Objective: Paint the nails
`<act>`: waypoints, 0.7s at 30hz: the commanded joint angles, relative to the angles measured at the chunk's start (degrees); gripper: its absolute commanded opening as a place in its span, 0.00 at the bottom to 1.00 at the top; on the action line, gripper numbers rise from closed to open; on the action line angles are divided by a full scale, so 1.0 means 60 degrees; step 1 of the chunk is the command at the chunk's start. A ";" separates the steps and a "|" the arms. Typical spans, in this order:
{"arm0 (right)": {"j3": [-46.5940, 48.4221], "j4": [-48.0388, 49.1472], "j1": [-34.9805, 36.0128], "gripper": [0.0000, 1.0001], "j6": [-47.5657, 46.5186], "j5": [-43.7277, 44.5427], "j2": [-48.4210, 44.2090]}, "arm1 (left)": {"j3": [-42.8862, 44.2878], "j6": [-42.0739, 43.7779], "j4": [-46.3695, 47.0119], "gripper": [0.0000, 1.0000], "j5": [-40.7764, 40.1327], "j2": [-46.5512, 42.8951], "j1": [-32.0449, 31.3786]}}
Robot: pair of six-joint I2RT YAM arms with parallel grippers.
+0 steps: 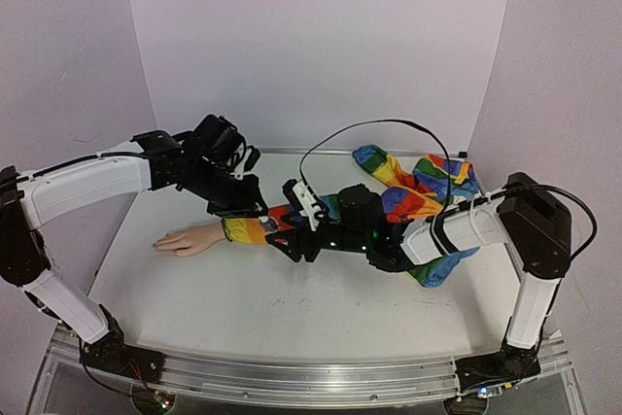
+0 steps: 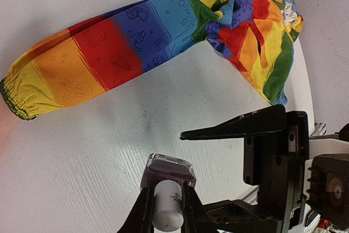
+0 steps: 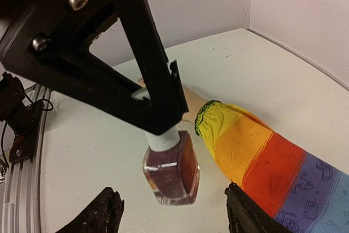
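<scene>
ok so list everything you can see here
fake hand: 1, pale skin colour, lying on the table left of centre
sleeve: 1, rainbow striped, running from the hand's wrist to the right rear, bunched at its far end
polish bottle: 1, dark purplish with a white cap, held by the cap
cable: 1, black, arching above the sleeve
table: 1, white
arms: 2, white and black, reaching in from both sides
left gripper: 1, black, shut on the bottle's cap
right gripper: 1, black, open, near the bottle

Nails [image 1: 161, 243] at pale hand's [image 1: 190, 237] tips, too sm. to judge.
</scene>
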 commanded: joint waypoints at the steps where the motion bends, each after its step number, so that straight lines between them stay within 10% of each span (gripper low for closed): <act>1: 0.0762 0.1003 0.0146 0.63 -0.0318 0.0045 0.0374 | 0.0009 -0.0171 0.0156 0.00 0.0177 -0.0462 -0.0010; 18: 0.1310 0.1472 0.0388 0.30 -0.0252 0.0164 0.1014 | -0.0011 -0.0185 0.0139 0.00 0.0264 -0.0476 -0.0017; 21: 0.1314 0.1562 0.0399 0.09 -0.0149 0.0382 0.1047 | 0.0020 -0.0186 0.0139 0.00 0.0312 -0.0489 -0.0010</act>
